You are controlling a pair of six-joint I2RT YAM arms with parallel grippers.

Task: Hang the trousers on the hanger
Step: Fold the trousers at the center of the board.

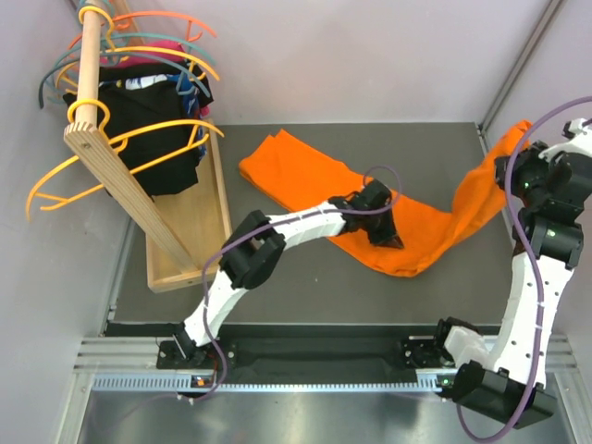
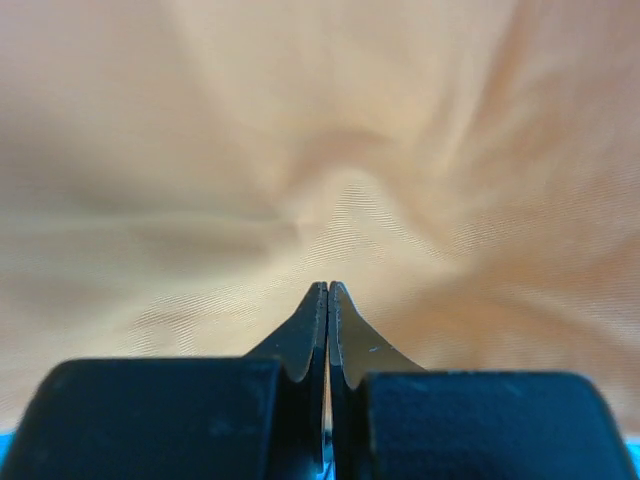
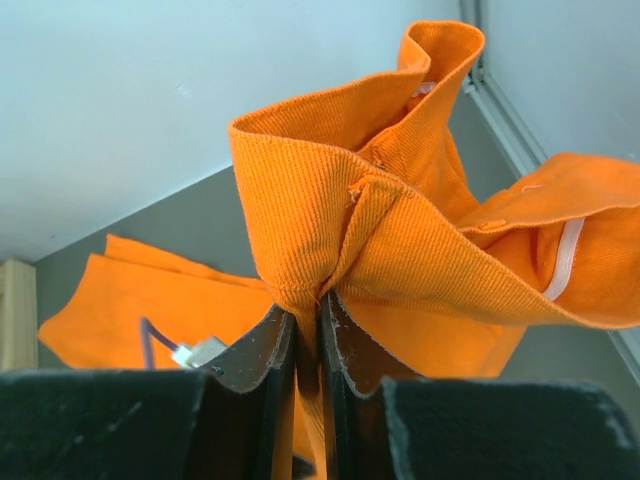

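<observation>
Right jaws: clamped on a bunched fold of the trousers' [image 3: 400,250] waistband; ribbed orange cloth wedged between both dark fingers [image 3: 262,345].
Right gripper [image 3: 308,310]: raised at the table's right edge, near the wall, with the cloth draped down from it.
Left jaws: together, tip to tip, pressed against orange fabric that fills the left wrist view; cannot tell whether a fold is caught between them.
Left gripper [image 1: 379,227]: low over the middle of the trousers, arm reaching in from the near-left base.
Trousers [image 1: 305,180]: mostly flat across the dark table [image 1: 277,296], one end spread towards the far left, the other end lifted at the right.
Hanger [image 1: 176,122]: amber-yellow, hooked over the wooden rail [image 1: 88,55] at far left, well apart from the trousers and from both grippers.
Rack surroundings: a black garment [image 1: 153,139] hanging below the rail, coral and teal hangers [image 1: 176,37] further along it, a slanted wooden plank [image 1: 120,176], a shallow wooden tray [image 1: 199,231] at its foot.
</observation>
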